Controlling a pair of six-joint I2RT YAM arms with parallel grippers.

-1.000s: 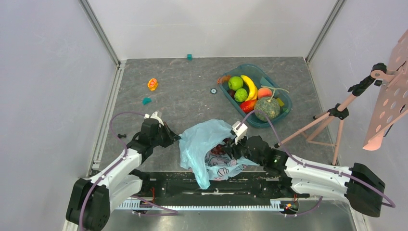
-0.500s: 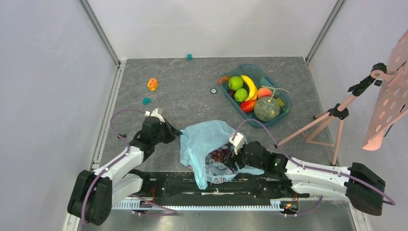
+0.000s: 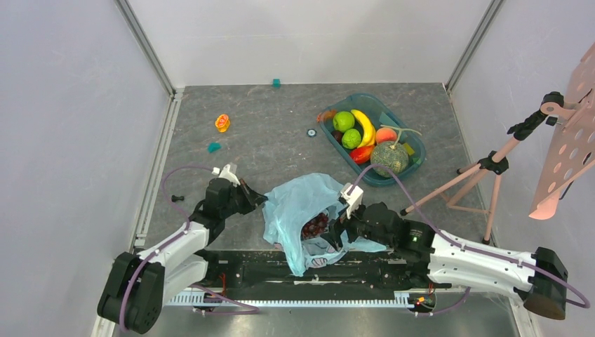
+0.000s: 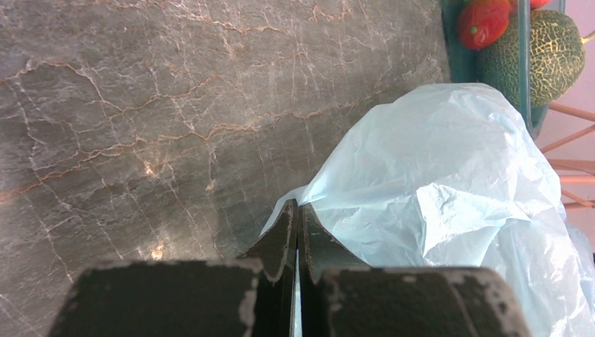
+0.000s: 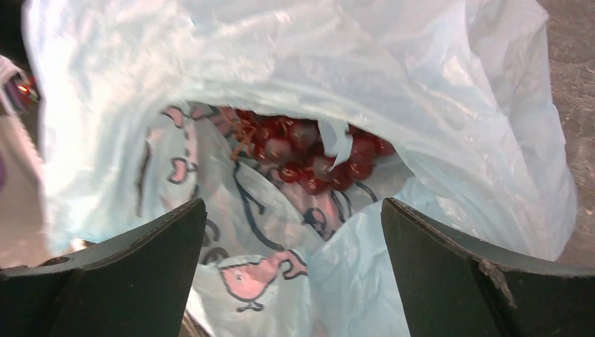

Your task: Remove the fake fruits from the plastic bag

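Two arms of mine reach across a grey marbled table (image 3: 266,140) to one plastic bag (image 3: 295,200), thin, light blue and crumpled, lying just ahead of my bases. My left gripper (image 4: 295,210) is clenched on the bag's left edge, its two fingers pressed together with a sliver of film pinched between them. My right gripper (image 5: 292,203) is spread wide at the bag's open mouth, grasping nothing, one dark finger at each side of the wrist view. Inside the bag lies one grape bunch (image 5: 309,158), dark red-purple, and it is the only fruit I can see in there. A flap of blue film drapes over part of the bunch, and the bag's lower lip, printed in pink with dark outlines, lies crumpled between my open fingers and the grapes. Well apart, toward the far right, stands one teal tray (image 3: 390,112) holding several fruits, among them one netted melon (image 3: 389,157) with a long stem, two green apples (image 3: 343,121), one peach (image 3: 384,135), one yellow banana (image 3: 365,126) and one red mango (image 3: 362,154). Four small things are scattered on the far table: one orange object (image 3: 222,123), two teal bits (image 3: 213,147) and one small dark ring (image 3: 311,132). At the right edge one pink tripod (image 3: 484,168) stands beside one pink perforated board (image 3: 568,126).
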